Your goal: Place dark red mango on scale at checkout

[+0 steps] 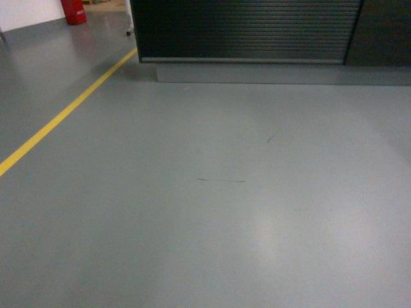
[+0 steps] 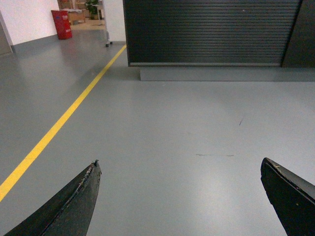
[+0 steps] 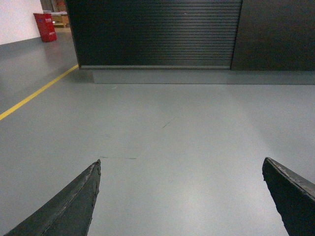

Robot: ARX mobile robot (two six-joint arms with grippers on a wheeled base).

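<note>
The checkout (image 1: 247, 29) stands ahead of me, a dark counter with a horizontally ribbed front on a grey plinth (image 1: 270, 72). Both wrist views show the checkout (image 2: 211, 32) (image 3: 157, 32) from well above the floor. The dark red mango and the scale are out of view. My left gripper (image 2: 180, 166) is open, its black fingers wide apart over bare grey floor. The right gripper (image 3: 181, 164) is open too, with nothing between its fingers. Neither gripper shows in the head view.
A yellow floor line (image 1: 61, 117) runs diagonally on the left toward the counter's left corner. A red bin (image 1: 74, 11) stands at the far left by a white wall. Grey floor (image 1: 212, 212) lies between me and the counter.
</note>
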